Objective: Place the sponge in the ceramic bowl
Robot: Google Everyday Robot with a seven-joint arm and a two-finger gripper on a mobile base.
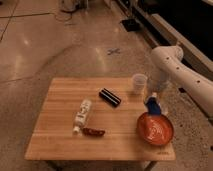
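Observation:
The blue sponge (154, 107) hangs in the air just beyond the far rim of the ceramic bowl (155, 129), an orange-red dish with pale swirls at the table's front right corner. My gripper (152, 101) reaches down from the white arm on the right and is opening at the sponge's top. The bowl holds nothing that I can see.
On the wooden table (60, 135) stand a translucent white cup (139, 83) just behind the gripper, a black ribbed bar (109, 97) in the middle, a white bottle (82, 113) lying down, and a small red item (93, 132) near the front. Bare floor surrounds the table.

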